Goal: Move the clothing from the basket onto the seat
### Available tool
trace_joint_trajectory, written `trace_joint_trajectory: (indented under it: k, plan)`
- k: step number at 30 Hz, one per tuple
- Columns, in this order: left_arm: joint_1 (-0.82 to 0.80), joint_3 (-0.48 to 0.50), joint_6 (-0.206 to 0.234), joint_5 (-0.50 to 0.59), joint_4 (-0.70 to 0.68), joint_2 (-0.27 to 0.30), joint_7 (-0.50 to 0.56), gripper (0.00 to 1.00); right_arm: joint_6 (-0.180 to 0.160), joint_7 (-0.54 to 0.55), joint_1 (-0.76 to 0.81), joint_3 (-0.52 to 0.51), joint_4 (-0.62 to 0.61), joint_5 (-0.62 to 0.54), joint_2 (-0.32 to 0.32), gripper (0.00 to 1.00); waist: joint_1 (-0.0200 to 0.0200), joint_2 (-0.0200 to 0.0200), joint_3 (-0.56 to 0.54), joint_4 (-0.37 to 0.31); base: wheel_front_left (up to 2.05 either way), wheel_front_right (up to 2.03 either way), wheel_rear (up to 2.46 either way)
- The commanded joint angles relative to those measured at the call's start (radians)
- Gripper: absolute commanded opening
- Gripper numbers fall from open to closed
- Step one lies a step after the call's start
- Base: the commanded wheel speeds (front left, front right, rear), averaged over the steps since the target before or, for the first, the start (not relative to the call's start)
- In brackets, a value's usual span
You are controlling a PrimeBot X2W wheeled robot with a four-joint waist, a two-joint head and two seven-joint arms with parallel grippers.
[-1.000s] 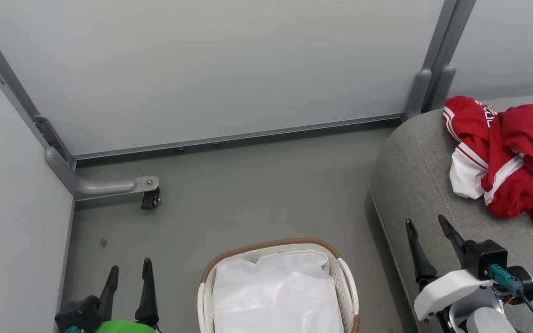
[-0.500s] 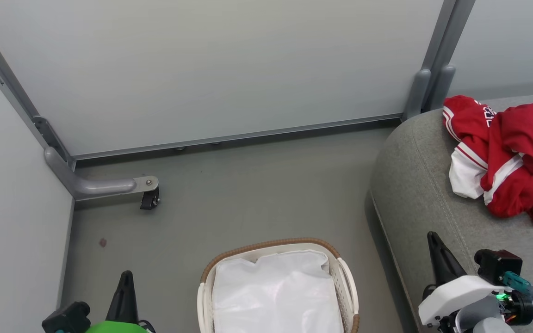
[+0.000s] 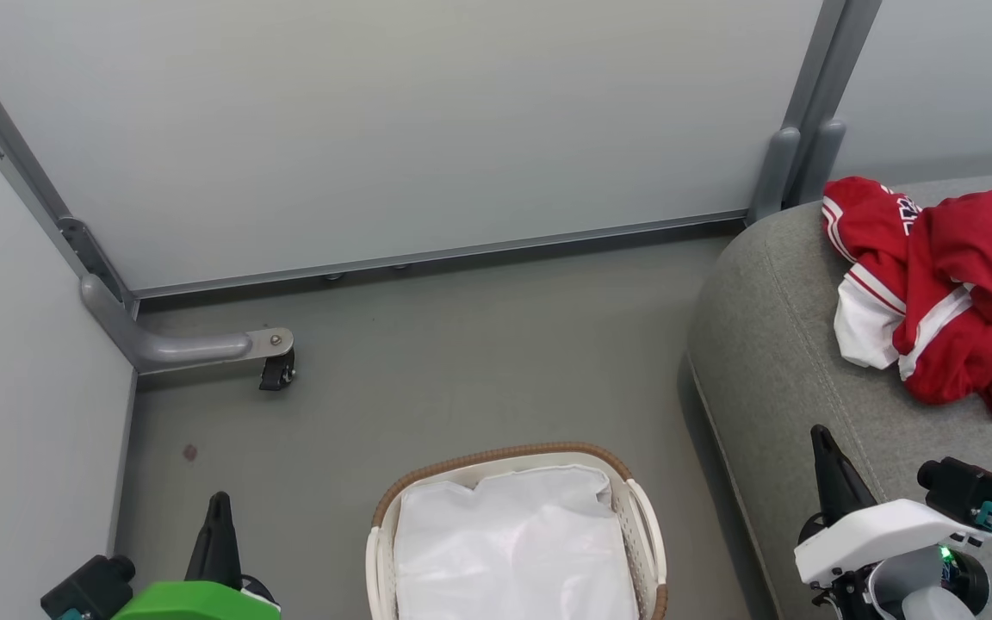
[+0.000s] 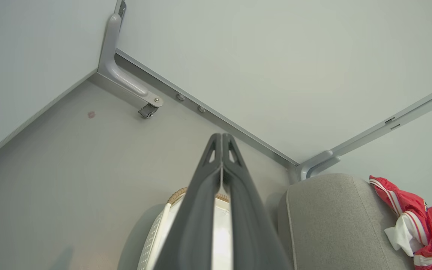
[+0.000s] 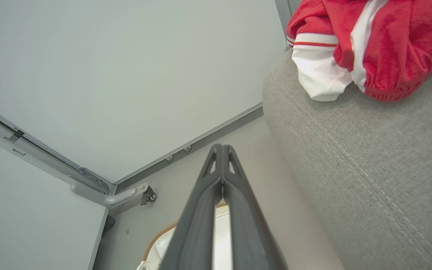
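Two red garments (image 3: 944, 293) lay heaped on the grey seat (image 3: 771, 344), well apart from the basket (image 3: 496, 456) on the floor (image 3: 461, 344), a white liner (image 3: 513, 551) inside it. The left end effector (image 4: 221, 140) and right end effector (image 5: 221, 150) were both pinched closed, holding nothing.

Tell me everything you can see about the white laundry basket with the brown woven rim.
The oval white perforated plastic laundry basket stands upright on the smooth grey floor, left of the grey woven-fabric sofa cushion and apart from it. A brown woven band edges its rim. A crumpled white liner sheet alone lies inside, covering the bottom. The picture cuts off its near end.
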Motion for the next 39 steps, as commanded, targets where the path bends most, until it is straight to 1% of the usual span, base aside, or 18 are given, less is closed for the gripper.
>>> trace_joint_trajectory:
  k: [1,19,39]
  plan:
    - [-0.032,0.008,-0.001,-0.036,-0.02,0.004,0.01,0.0,0.0,0.01,-0.016,-0.006,-0.021,0.043,-0.006,0.0,0.0,0.0,0.0,0.0,0.0,0.0,0.0]
    - [-0.059,0.038,-0.001,-0.246,-0.044,0.005,0.075,0.0,0.0,0.074,-0.018,-0.027,-0.047,0.297,-0.009,0.0,0.0,0.0,0.001,-0.004,0.0,0.0,0.0]
    - [-0.081,0.065,-0.002,-0.439,-0.066,0.006,0.135,0.0,-0.001,0.134,-0.021,-0.046,-0.07,0.53,-0.011,0.0,0.0,0.0,0.002,-0.008,0.0,0.0,0.0]
